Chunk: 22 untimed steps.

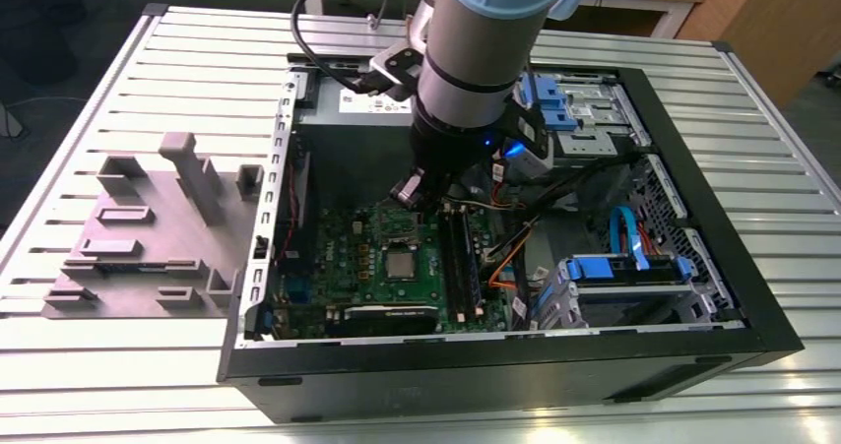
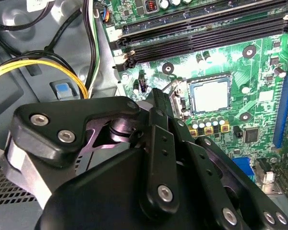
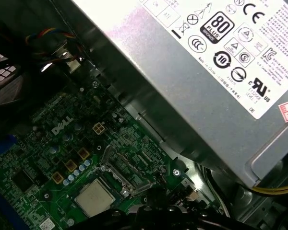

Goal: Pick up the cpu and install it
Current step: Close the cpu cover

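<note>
The cpu (image 1: 398, 263) is a small square chip with a pale metal top. It lies flat in its socket on the green motherboard (image 1: 345, 267) inside the open computer case. It also appears in both wrist views, as the cpu (image 2: 210, 94) and the cpu (image 3: 94, 198). My gripper (image 1: 404, 198) hangs just above the board, a little beyond the socket, shut with nothing in it. In the second wrist view the gripper (image 2: 156, 96) ends beside the raised metal socket frame (image 2: 177, 98). Whether it touches the frame is hidden.
A grey plastic tray (image 1: 145, 237) with raised blocks lies on the slatted table at the exterior view's left. The grey power supply (image 3: 206, 72) stands beyond the socket. Black memory slots (image 2: 206, 28), loose cables (image 2: 38, 67) and blue drive brackets (image 1: 631, 267) crowd the case.
</note>
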Each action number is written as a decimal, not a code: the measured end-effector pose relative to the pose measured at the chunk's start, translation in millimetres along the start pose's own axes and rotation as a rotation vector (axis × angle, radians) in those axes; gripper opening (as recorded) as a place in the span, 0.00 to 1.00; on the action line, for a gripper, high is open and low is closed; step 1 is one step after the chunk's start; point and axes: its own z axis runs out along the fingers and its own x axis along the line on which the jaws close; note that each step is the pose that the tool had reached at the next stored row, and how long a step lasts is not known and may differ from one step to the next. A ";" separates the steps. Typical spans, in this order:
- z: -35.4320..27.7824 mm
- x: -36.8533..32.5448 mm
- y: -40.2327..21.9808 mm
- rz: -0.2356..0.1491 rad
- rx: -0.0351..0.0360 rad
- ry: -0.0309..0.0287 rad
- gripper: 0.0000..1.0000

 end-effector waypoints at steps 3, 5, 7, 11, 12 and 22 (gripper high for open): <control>-0.1 -0.1 -0.4 -0.013 -0.0002 0.0015 0.10; -0.1 -0.3 -0.8 -0.024 -0.0004 0.0027 0.10; -0.1 -0.5 -1.1 -0.034 -0.0006 0.0037 0.10; -0.2 -1.0 -2.0 -0.052 -0.0009 0.0057 0.10; -0.2 -1.2 -2.2 -0.057 -0.0010 0.0062 0.10; -0.3 -1.2 -3.4 -0.076 -0.0013 0.0082 0.10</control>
